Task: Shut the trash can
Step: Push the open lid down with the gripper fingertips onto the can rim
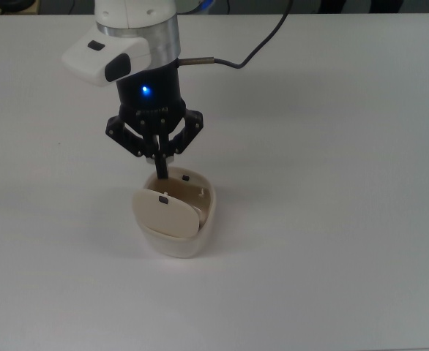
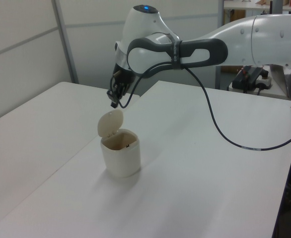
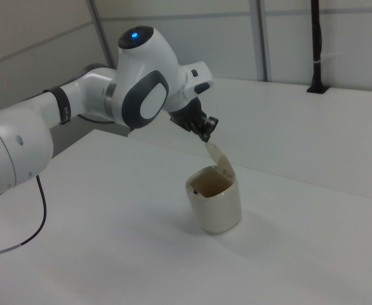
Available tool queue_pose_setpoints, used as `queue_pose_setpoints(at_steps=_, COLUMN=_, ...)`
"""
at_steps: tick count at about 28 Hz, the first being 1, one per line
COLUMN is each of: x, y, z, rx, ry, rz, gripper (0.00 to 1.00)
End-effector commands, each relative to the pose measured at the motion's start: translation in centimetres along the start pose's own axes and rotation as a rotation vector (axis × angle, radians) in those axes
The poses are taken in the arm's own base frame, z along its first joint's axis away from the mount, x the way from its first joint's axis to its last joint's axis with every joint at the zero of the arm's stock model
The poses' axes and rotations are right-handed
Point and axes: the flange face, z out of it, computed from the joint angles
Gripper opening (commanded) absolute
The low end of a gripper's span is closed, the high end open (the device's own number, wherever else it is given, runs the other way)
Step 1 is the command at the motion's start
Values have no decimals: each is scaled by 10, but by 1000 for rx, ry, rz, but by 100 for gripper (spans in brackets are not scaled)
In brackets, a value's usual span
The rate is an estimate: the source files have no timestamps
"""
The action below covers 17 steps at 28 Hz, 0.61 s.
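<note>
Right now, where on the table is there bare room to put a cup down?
The table is bare on the top view's right and below the trash can. It is crowded only above the trash can, where the hand hangs by the raised lid.

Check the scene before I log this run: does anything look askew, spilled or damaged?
Nothing stands out. The trash can stands upright on the white table, its lid raised and mouth open. The hand sits just above the lid's top edge. No spill shows.
</note>
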Motion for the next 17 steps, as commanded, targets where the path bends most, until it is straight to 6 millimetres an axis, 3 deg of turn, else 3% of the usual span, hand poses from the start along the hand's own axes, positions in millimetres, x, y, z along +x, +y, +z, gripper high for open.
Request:
queue_pose_setpoints(at_steps=1, x=9, y=-5, z=15, rx=10, ry=88, rz=20, gripper=0)
queue_pose_setpoints(at_steps=11, x=7, y=-1, z=44, rx=-4, ry=100, rz=27, gripper=0)
queue_pose_setpoints(at_steps=17, x=7, y=-1, z=43, rx=-5, ry=98, rz=24, gripper=0)
